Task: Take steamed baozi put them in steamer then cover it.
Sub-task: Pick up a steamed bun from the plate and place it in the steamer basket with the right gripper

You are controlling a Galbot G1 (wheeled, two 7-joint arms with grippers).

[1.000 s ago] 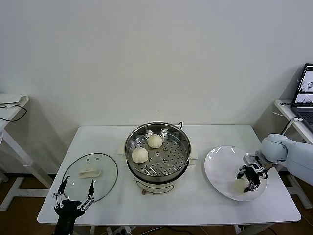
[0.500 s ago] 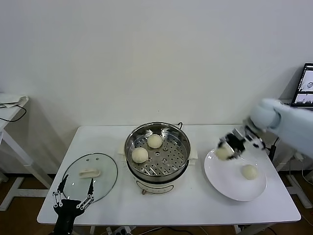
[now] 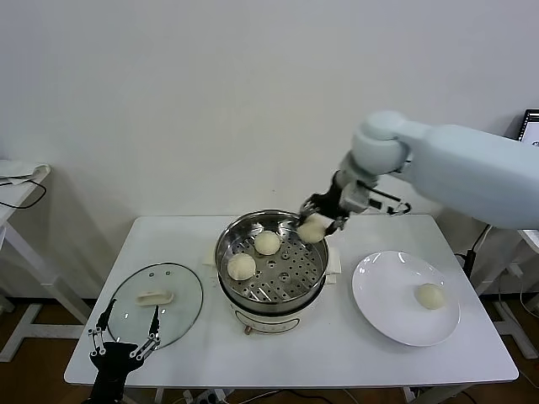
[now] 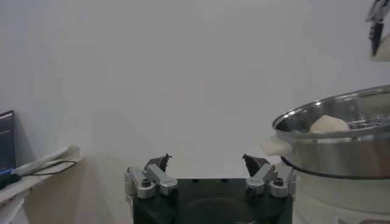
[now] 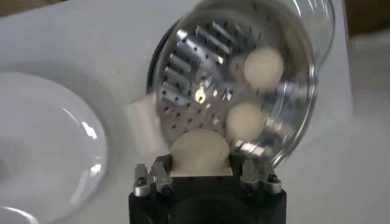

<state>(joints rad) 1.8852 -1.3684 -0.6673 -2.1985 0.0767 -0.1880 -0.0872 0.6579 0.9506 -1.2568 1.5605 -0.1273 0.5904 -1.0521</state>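
R arm reaches over steamer (image 3: pixel 271 257) rim — right claw (image 3: pixel 317 220) pinching baozi (image 3: pixel 311 228); left claw (image 3: pixel 125 335) spread, parked.

My right gripper (image 5: pixel 201 173) shows only its base in my right wrist view; the bun (image 5: pixel 200 150) it carries covers my fingertips, and the picture's edge cuts my wrist off. The steamer (image 5: pixel 304 73) is motion-blurred there (its perforations still show as separate dots). In my left wrist view the steamer (image 4: pixel 341 164) runs off the edge, and a dark fingertip (image 4: pixel 376 24) is clipped at the corner.
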